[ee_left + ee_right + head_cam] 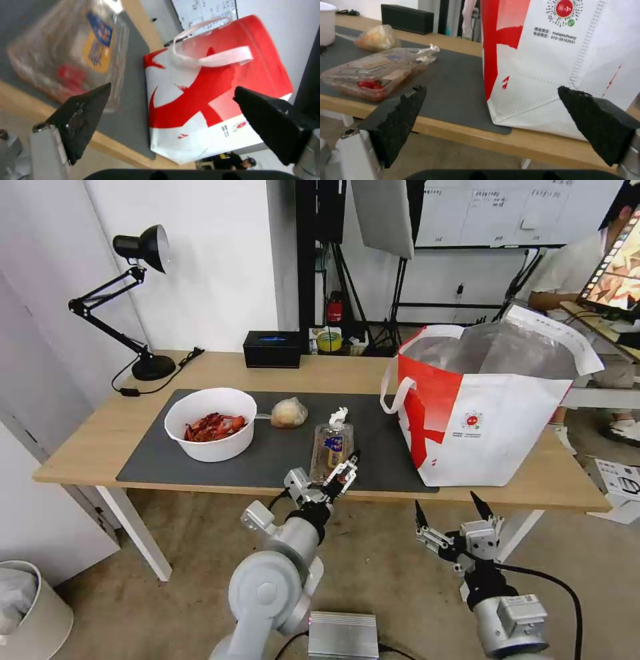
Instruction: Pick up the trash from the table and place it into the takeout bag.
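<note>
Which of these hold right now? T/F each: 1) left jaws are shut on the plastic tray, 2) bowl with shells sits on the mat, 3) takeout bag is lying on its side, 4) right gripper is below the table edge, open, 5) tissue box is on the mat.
1. False. The left gripper is open by the near end of the clear plastic tray, not gripping it.
2. True. The white bowl stands on the grey mat.
3. False. The takeout bag stands upright, mouth open.
4. True. The right gripper is open, below the table edge.
5. False. The black tissue box sits on bare wood behind it.
</note>
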Robot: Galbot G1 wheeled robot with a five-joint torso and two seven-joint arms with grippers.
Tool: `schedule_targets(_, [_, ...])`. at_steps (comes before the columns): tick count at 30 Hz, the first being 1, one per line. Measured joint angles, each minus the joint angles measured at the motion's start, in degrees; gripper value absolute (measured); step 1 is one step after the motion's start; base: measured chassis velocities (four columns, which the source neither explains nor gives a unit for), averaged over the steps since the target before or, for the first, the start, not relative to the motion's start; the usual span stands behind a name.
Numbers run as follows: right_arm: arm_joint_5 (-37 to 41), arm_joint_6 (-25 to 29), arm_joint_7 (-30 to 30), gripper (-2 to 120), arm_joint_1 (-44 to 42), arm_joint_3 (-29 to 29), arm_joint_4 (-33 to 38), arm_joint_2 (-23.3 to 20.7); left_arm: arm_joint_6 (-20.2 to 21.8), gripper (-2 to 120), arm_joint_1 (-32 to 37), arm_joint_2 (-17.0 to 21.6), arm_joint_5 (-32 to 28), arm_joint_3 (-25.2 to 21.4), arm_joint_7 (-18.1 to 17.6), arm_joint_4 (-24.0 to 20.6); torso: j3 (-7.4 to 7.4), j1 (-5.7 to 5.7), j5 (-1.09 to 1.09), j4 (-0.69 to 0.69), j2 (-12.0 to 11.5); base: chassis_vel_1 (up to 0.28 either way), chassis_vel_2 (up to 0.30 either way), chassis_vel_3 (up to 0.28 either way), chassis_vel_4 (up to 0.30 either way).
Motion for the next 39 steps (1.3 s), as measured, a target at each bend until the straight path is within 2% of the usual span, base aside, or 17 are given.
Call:
schedule_targets(2, [0.0, 0.0, 0.0, 100, 0.0, 0.0, 0.1, -0.1, 0.0, 100, -0.3, 0.8, 0.3, -0.3, 0.5, -0.5, 0.0, 0.0, 0.0, 0.0, 0.0, 0.0, 0.0, 0.0, 0.0])
schedule_targets(3, [0.0, 0.0, 0.0, 100, 0.0, 0.0, 0.2, -0.2, -0.2, 100, -2.7, 5.3, 3.5, -1.1, 2.9, -0.6, 0.0, 0.0, 0.0, 0.01, 0.0, 0.0, 0.0, 0.0, 0.0])
schedule_targets(5, [0.0, 0.0, 0.0, 100, -0.1, -0.1, 0.2, -0.2, -1.0, 100, -5.3, 9.7, 7.7, -1.2, 6.1, 1.2, 0.0, 0.0, -0.02, 0.01, 0.0, 0.0, 0.0, 0.0, 0.0])
schedule_targets(6, [0.0, 0.0, 0.0, 100, -0.1, -0.1, 0.2, -0.2, -1.0, 100, -5.3, 9.7, 7.7, -1.2, 6.1, 1.2, 0.0, 0.0, -0.02, 0.01, 0.0, 0.0, 0.0, 0.0, 0.0])
schedule_targets(9, [0.0, 0.0, 0.0, 100, -0.2, -0.2, 0.2, -0.1, -3.5, 94, -9.6, 16.7, 17.3, 0.4, 12.2, 5.7, 0.0, 0.0, -0.01, 0.0, 0.0, 0.0, 0.0, 0.0, 0.0])
schedule_targets(10, [0.0, 0.0, 0.0, 100, -0.2, -0.2, 0.2, -0.1, -3.5, 94, -9.6, 16.7, 17.3, 0.4, 12.2, 5.7, 0.0, 0.0, -0.01, 0.0, 0.0, 0.0, 0.0, 0.0, 0.0])
schedule_targets(13, [0.0, 0.0, 0.0, 100, -0.4, -0.2, 0.3, -0.1, -7.6, 79, -16.1, 23.3, 27.2, 4.6, 18.1, 11.3, 0.0, 0.0, -0.01, 0.01, 0.0, 0.0, 0.0, 0.0, 0.0])
schedule_targets(14, [0.0, 0.0, 0.0, 100, -0.4, -0.2, 0.3, -0.1, -7.6, 79, -16.1, 23.3, 27.2, 4.6, 18.1, 11.3, 0.0, 0.0, -0.01, 0.01, 0.0, 0.0, 0.0, 0.0, 0.0])
schedule_targets(16, [0.0, 0.0, 0.0, 100, -0.5, -0.2, 0.3, 0.0, -10.7, 69, -21.0, 26.0, 32.5, 8.1, 20.9, 14.9, 0.0, 0.01, 0.01, -0.01, 0.0, 0.0, 0.0, 0.0, 0.0])
schedule_targets(18, [0.0, 0.0, 0.0, 100, -0.5, -0.2, 0.4, 0.1, -11.9, 66, -22.6, 26.6, 34.7, 9.5, 22.0, 16.4, 0.0, 0.01, 0.0, 0.0, 0.0, 0.0, 0.0, 0.0, 0.0])
schedule_targets(20, [0.0, 0.0, 0.1, 100, -0.6, -0.1, 0.4, 0.2, -14.0, 54, -25.3, 27.6, 38.9, 12.4, 24.3, 19.5, 0.0, 0.01, 0.0, 0.0, 0.0, 0.0, 0.0, 0.0, 0.0])
schedule_targets(21, [0.0, 0.0, 0.1, 100, -0.6, -0.1, 0.4, 0.2, -14.0, 54, -25.3, 27.6, 38.9, 12.4, 24.3, 19.5, 0.0, 0.01, 0.0, 0.0, 0.0, 0.0, 0.0, 0.0, 0.0])
schedule_targets(25, [0.0, 0.0, 0.1, 100, -0.6, 0.2, 0.4, 0.5, -15.4, 35, -27.0, 27.5, 42.8, 16.1, 26.7, 23.2, 0.0, 0.01, 0.0, -0.01, 0.0, 0.0, 0.0, 0.0, 0.0])
schedule_targets(26, [0.0, 0.0, 0.1, 100, -0.6, 0.2, 0.4, 0.5, -15.4, 35, -27.0, 27.5, 42.8, 16.1, 26.7, 23.2, 0.0, 0.01, 0.0, -0.01, 0.0, 0.0, 0.0, 0.0, 0.0])
schedule_targets(29, [0.0, 0.0, 0.1, 100, -0.6, 0.2, 0.4, 0.7, -15.0, 27, -27.1, 27.4, 43.7, 17.0, 27.2, 23.8, 0.0, 0.01, 0.0, 0.0, 0.0, 0.0, 0.0, 0.0, 0.0])
schedule_targets(35, [0.0, 0.0, 0.1, 100, -0.5, 0.5, 0.3, 0.7, -11.1, 2, -27.0, 27.5, 47.0, 17.2, 29.2, 24.6, 0.0, 0.01, 0.0, 0.0, 0.0, 0.0, 0.0, 0.0, 0.0])
schedule_targets(39, [0.0, 0.0, 0.2, 100, -0.4, 0.6, 0.1, 0.6, -9.6, 0, -27.7, 28.5, 48.2, 17.2, 29.5, 24.6, 0.0, 0.01, 0.01, 0.0, 0.0, 0.0, 0.0, 0.0, 0.0])
